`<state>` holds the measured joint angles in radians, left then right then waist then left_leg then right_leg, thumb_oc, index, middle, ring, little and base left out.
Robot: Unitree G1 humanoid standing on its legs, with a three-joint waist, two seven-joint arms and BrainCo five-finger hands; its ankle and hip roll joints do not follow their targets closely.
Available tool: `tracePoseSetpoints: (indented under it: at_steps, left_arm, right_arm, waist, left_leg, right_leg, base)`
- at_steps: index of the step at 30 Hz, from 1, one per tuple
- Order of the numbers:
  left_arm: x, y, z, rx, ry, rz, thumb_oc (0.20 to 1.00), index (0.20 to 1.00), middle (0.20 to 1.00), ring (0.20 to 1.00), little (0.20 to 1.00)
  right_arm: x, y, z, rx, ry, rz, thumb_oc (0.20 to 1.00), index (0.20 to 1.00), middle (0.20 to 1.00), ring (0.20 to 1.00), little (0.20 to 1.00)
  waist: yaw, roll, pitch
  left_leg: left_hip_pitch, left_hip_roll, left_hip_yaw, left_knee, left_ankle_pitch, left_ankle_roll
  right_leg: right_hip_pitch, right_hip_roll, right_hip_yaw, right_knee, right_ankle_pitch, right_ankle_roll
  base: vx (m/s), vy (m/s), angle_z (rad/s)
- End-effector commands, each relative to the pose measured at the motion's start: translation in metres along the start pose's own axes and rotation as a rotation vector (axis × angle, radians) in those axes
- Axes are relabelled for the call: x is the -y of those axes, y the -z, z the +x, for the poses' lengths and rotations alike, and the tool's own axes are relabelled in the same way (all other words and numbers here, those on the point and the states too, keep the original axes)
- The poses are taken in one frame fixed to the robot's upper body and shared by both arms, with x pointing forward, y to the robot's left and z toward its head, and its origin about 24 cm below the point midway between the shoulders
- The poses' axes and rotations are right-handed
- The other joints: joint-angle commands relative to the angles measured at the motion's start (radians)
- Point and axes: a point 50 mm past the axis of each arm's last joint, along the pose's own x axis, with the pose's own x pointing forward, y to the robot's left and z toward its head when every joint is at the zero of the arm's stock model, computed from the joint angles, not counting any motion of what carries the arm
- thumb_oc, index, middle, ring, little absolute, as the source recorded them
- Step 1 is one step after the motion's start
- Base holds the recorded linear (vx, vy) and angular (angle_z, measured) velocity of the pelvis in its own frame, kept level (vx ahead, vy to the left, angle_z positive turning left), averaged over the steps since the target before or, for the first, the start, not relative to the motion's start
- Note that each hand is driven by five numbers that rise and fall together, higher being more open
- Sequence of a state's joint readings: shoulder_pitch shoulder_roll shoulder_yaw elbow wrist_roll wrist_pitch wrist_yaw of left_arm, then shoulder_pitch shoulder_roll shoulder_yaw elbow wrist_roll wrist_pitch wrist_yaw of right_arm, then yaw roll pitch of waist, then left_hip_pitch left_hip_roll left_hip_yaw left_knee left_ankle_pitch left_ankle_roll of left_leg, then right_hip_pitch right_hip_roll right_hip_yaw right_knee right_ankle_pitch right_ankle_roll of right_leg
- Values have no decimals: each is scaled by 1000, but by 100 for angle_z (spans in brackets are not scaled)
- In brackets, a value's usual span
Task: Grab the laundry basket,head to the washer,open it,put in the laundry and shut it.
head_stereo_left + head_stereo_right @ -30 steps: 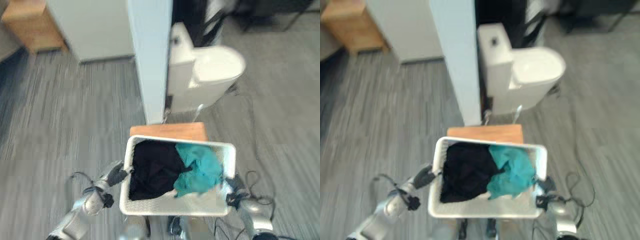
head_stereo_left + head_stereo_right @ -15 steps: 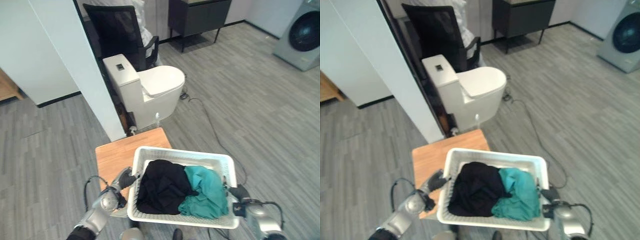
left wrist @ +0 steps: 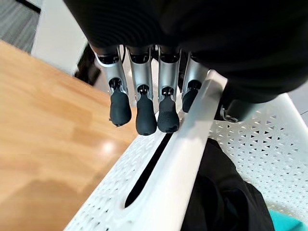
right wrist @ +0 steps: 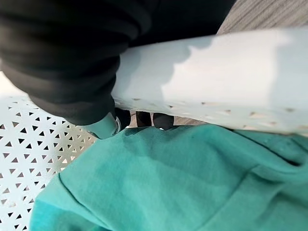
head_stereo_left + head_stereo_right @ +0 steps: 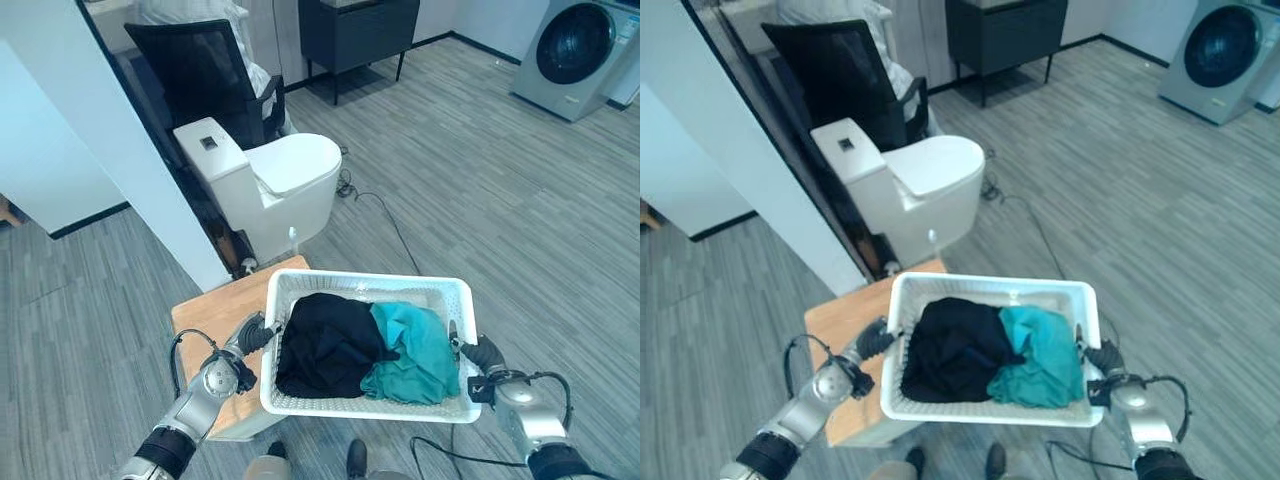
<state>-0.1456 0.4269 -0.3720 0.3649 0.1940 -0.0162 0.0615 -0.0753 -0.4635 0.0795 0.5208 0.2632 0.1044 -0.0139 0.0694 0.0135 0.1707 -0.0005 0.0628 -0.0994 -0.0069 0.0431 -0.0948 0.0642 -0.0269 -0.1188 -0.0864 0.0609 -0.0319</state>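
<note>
So both hands, left (image 5: 243, 343) & right (image 5: 481, 355), grip white basket (image 5: 365, 408) w/ black (image 5: 325, 343) & teal laundry (image 5: 412, 352).

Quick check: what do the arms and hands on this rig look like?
Both arms are silver-grey with rounded metal segments. The left hand and right hand have a dark ribbed cover over the back and wrist. The left hand's fingers are silver with dark rubbery tips, set in a row. No markings are legible.
</note>
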Motion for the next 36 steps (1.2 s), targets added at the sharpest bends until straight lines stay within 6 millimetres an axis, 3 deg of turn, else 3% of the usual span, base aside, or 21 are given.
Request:
tracePoseSetpoints:
  at_steps: [1, 13, 28, 32, 36]
  left_arm:
    - [-53, 12, -5, -29, -186, -5, 200, 200, 200, 200, 200]
    - [-48, 27, -13, -82, -167, -27, 200, 200, 200, 200, 200]
    - [-43, 31, -15, -95, -139, -40, 200, 200, 200, 200, 200]
    - [-38, 31, -7, -113, -112, -34, 200, 200, 200, 200, 200]
    - [-44, 38, -4, -150, -132, 7, 200, 200, 200, 200, 200]
  right_arm:
    - [18, -25, -4, 144, -29, 38, 200, 200, 200, 200, 200]
    - [20, -8, -7, 84, -27, 40, 200, 200, 200, 200, 200]
    - [26, 3, -9, 44, -1, 47, 200, 200, 200, 200, 200]
    - [27, 8, -9, 21, 8, 53, 200, 200, 200, 200, 200]
    - [26, 9, -6, 6, 15, 72, 200, 200, 200, 200, 200]
  waist:
    - [21, -14, -92]
    - [9, -6, -121]
    - [0, -5, -130]
    - [-9, -4, -96]
    - [-13, 27, -83]
  left_leg:
    - [-52, -18, 10, 117, -90, 29]
    - [-4, -13, 38, 52, -83, 36]
    - [5, -12, 49, 32, -81, 40]
    - [-23, -35, 43, 107, -128, 58]
    - [-28, -21, 65, 81, -111, 81]
  right_leg:
    - [54, -27, 5, 46, -183, 79]
    - [57, -37, 18, 32, -170, 91]
    - [58, -40, 14, 19, -161, 101]
    - [7, -46, 48, 95, -163, 102]
    - [-104, -42, 122, 248, -173, 131]
  base:
    - [-3, 39, -28]
    - [-6, 19, -5]
    - [-11, 8, -4]
    - [-102, 47, -8]
    - [-231, 3, -61]
